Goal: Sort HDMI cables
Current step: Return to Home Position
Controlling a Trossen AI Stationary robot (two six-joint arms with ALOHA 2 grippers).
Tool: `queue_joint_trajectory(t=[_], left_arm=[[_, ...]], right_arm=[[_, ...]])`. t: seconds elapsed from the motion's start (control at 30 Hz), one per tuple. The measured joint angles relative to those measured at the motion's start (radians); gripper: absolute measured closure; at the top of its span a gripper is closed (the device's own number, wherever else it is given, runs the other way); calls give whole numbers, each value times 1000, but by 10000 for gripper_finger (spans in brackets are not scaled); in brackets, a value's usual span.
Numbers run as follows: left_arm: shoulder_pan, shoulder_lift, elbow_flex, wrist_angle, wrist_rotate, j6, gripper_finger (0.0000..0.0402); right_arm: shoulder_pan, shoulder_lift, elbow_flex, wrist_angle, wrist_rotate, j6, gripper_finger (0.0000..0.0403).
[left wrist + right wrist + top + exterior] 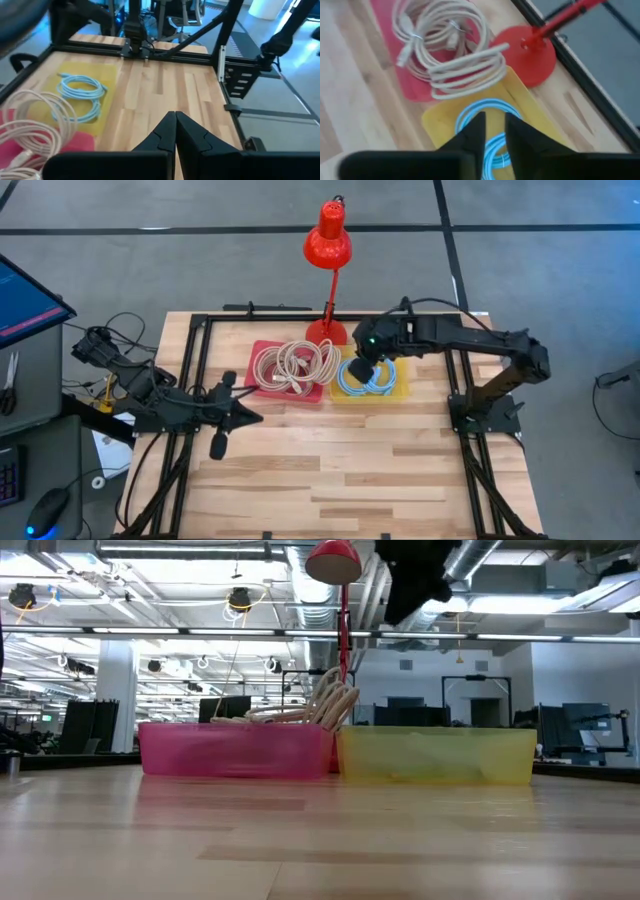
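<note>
Several beige cable coils [295, 365] are piled in a pink tray [235, 750]; in the low view one of the coils [325, 705] sticks up above the tray's rim. In the right wrist view the beige coils [445, 45] reach the edge of the yellow tray [440, 125]. Two light blue coils [372, 378] lie flat in the yellow tray [435, 755]. My right gripper [360, 370] hangs high above the yellow tray [410, 590], open by a narrow gap and holding nothing; the blue coils [487, 115] show below it [493, 135]. My left gripper [255, 417] is shut and waits left of the trays.
A red desk lamp [328, 240] stands with its round base [530, 55] just behind the two trays, its head above them [335, 560]. Black frame rails run along the table's left, right and far edges. Bare wood lies in front of the trays [340, 470].
</note>
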Motion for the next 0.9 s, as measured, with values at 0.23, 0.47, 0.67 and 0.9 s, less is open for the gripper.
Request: queue_joint_trajectory(t=[0.23, 0.47, 0.67, 0.9], left_arm=[[0, -12, 0, 2, -31, 22, 395], [3, -23, 0, 12, -74, 108, 395], [46, -45, 0, 18, -107, 216, 395], [135, -75, 0, 30, -193, 295, 395]], right_arm=[[104, -16, 35, -22, 36, -16, 394], [196, -62, 48, -11, 75, -28, 402], [256, -152, 48, 33, 190, -28, 402], [332, -268, 48, 44, 246, -55, 403]])
